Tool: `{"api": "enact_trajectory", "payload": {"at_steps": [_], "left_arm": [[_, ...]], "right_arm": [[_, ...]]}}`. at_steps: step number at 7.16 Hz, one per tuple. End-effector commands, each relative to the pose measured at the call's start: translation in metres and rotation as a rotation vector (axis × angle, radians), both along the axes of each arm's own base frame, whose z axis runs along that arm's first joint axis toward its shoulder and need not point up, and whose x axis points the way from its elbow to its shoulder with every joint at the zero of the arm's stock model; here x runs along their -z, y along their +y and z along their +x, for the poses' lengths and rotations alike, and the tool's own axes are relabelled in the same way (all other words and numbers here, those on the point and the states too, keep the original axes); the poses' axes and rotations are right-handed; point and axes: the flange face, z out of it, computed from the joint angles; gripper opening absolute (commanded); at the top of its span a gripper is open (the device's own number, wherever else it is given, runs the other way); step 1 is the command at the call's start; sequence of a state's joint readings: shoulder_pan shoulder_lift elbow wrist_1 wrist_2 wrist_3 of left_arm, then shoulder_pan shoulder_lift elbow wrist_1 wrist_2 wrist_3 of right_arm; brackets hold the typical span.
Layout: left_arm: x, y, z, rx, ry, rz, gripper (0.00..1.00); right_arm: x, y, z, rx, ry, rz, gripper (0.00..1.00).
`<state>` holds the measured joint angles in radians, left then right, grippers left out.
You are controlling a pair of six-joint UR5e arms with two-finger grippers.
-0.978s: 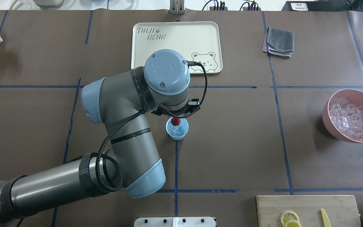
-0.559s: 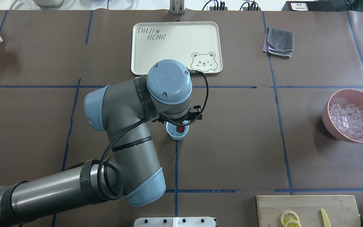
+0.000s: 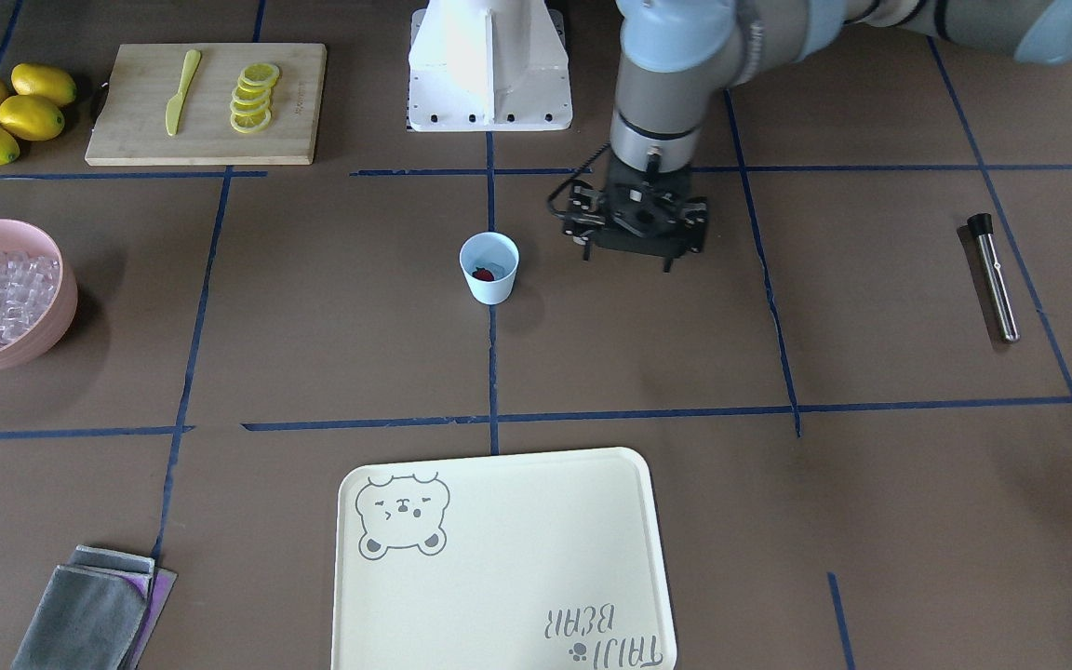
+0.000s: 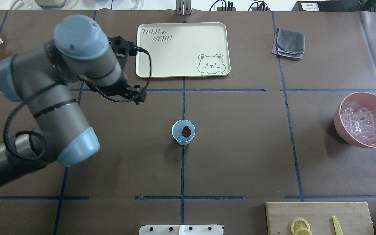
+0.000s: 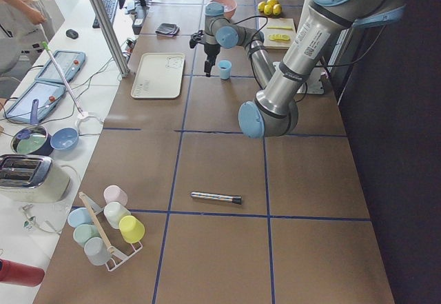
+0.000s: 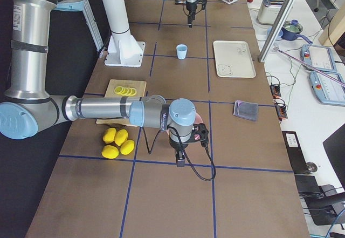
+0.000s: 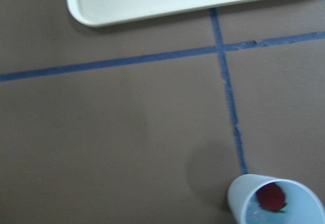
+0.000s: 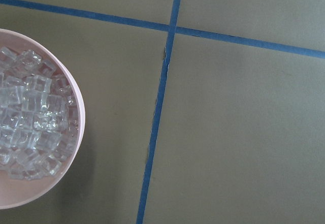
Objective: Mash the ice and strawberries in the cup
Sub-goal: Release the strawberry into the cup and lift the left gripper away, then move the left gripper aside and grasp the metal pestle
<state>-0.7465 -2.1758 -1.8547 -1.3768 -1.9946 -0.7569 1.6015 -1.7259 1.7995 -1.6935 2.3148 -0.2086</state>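
Spanning the whole scene, the brown paper-covered table with its blue tape grid is carrying everything needed. The grey-and-blue left arm is now standing off toward the robot's left and the far side of the table, whereas a second ago it was hanging directly over the cup. Its left gripper is pointing down at bare paper, and its fingers seem to be standing apart with nothing between them. The right gripper is hovering beside the pink plastic bowl; whether it is spread or closed I cannot tell.

The bowl is holding a heap of clear, cubic ice. A slim steel rod with a black cap is lying well apart from the cup, on the robot's left. The small light blue plastic cup is standing upright on a tape line at the table's centre. Inside it the tiny red strawberry is resting, released from the fingers that were holding it at the mouth a moment ago. Any ice beneath it is hard to make out.

Loading is therefore looking finished, and mashing is not yet begun.
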Motion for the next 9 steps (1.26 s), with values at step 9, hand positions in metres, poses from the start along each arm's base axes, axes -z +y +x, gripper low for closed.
{"api": "enact_trajectory", "payload": {"at_steps": [9], "left_arm": [[-0.416, 0.017, -0.417, 0.013, 0.084, -0.077, 1.0]], "right_arm": [[-0.002, 0.001, 0.0, 0.002, 0.001, -0.001, 0.99]]}}
